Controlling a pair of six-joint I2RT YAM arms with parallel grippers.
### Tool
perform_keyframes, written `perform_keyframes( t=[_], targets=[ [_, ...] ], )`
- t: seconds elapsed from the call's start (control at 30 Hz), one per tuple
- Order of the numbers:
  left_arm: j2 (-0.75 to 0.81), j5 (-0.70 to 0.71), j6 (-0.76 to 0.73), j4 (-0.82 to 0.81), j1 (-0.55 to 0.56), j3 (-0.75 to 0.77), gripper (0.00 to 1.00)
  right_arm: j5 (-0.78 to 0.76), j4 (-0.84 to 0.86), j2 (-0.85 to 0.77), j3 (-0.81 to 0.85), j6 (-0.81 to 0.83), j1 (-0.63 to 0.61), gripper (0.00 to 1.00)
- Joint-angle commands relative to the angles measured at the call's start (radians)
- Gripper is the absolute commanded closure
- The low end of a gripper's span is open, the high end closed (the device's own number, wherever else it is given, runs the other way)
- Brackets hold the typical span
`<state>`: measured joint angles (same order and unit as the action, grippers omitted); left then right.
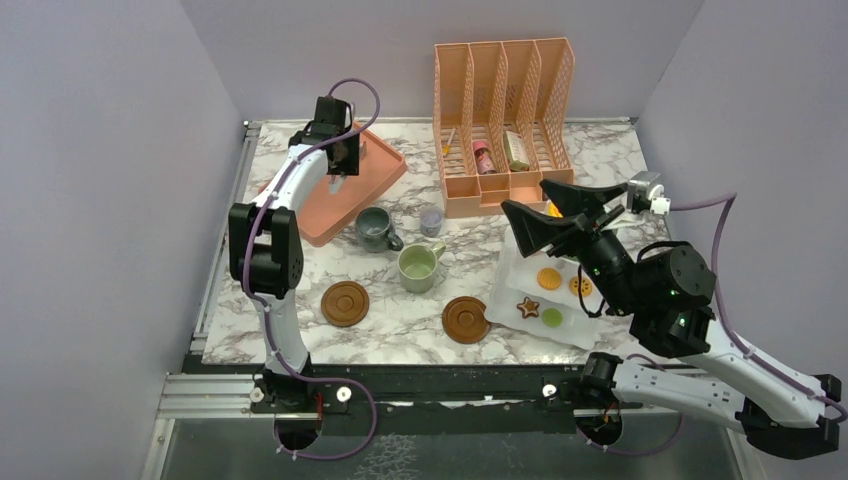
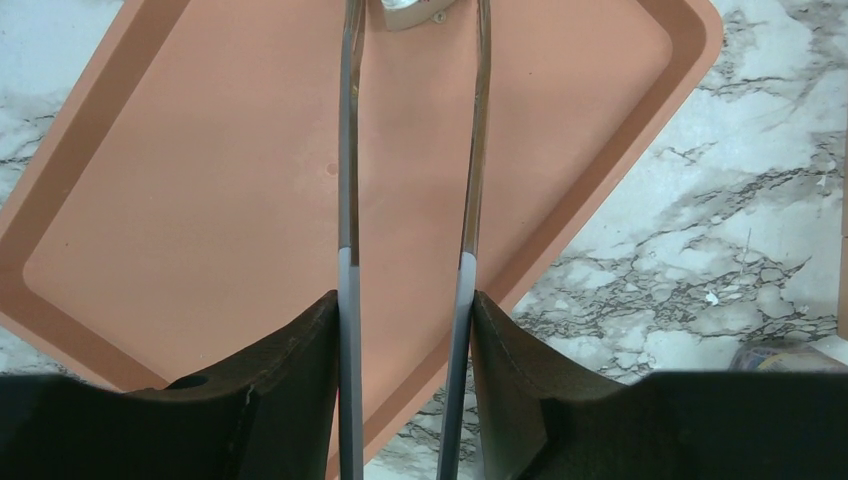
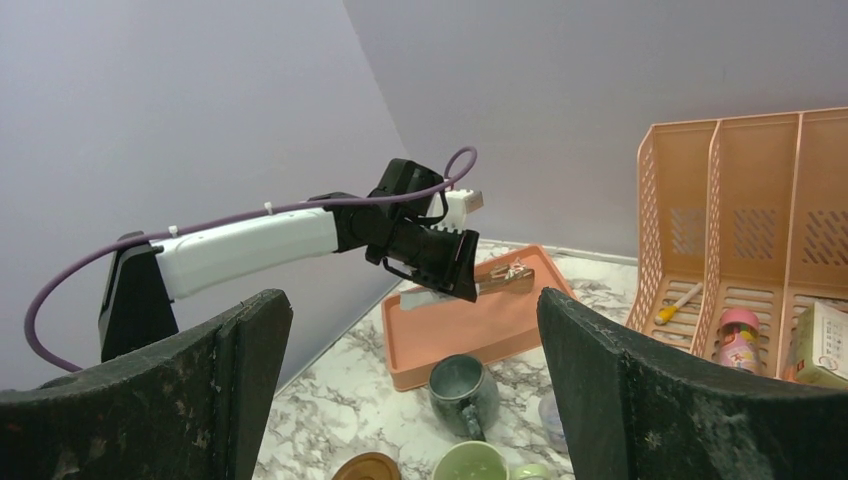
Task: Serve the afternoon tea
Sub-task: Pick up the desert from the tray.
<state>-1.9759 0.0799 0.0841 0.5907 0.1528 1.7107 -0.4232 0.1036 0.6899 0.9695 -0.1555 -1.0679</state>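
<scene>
My left gripper (image 1: 338,160) (image 2: 405,310) is shut on metal tongs (image 2: 346,150), held above the orange tray (image 1: 375,165); the tongs also show in the right wrist view (image 3: 505,280). My right gripper (image 1: 525,197) (image 3: 410,300) is open and empty, raised above the white plate (image 1: 503,292). That plate holds toy cookies: two round orange ones (image 1: 548,279), a star (image 1: 527,306) and a green one (image 1: 552,317). The grey-blue mug (image 1: 375,228) and pale green mug (image 1: 418,266) stand mid-table. Two brown coasters (image 1: 345,302) (image 1: 466,319) lie bare near the front.
A peach file organiser (image 1: 500,110) at the back holds a pink bottle (image 1: 483,157) and small items. A tiny lilac cup (image 1: 431,220) stands in front of it. Grey walls close in on the left, back and right.
</scene>
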Motion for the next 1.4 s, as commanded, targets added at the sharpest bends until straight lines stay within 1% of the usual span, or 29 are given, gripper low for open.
perform_keyframes(
  t=[0.0,0.17,0.4,0.5,0.63,0.77,0.93,1.07,1.2,1.37],
  targets=[
    [-0.012,0.016,-0.022,-0.025,0.003,0.041,0.55,-0.021,0.015,-0.006,-0.002,0.010,-0.007,0.01],
    [0.015,0.025,-0.032,-0.023,0.005,0.024,0.63,-0.014,0.004,0.019,0.005,0.002,-0.007,0.01],
    [0.071,0.026,-0.024,-0.004,0.008,0.013,0.68,-0.019,0.004,0.003,-0.011,-0.001,-0.007,0.01],
    [0.114,0.031,-0.018,0.004,0.010,-0.012,0.68,-0.020,0.000,0.001,-0.004,0.000,-0.007,0.01],
    [0.176,0.012,-0.009,0.012,0.024,-0.038,0.68,-0.022,-0.050,-0.012,0.017,-0.023,-0.007,0.01],
    [0.239,0.002,-0.010,0.027,0.045,-0.052,0.68,-0.027,-0.014,-0.049,-0.010,-0.016,-0.007,0.01],
    [0.301,-0.061,0.003,0.030,0.063,-0.091,0.68,-0.047,-0.066,-0.029,0.030,-0.012,-0.007,0.01],
    [0.351,-0.099,0.009,0.032,0.111,-0.130,0.68,-0.059,-0.061,-0.038,0.020,-0.017,-0.007,0.01],
    [0.391,-0.098,0.015,0.034,0.176,-0.171,0.68,-0.072,-0.061,-0.043,0.017,-0.009,-0.007,0.01],
    [0.444,-0.127,0.055,0.041,0.281,-0.211,0.68,-0.071,-0.065,-0.036,0.026,-0.004,-0.007,0.01]
  ],
)
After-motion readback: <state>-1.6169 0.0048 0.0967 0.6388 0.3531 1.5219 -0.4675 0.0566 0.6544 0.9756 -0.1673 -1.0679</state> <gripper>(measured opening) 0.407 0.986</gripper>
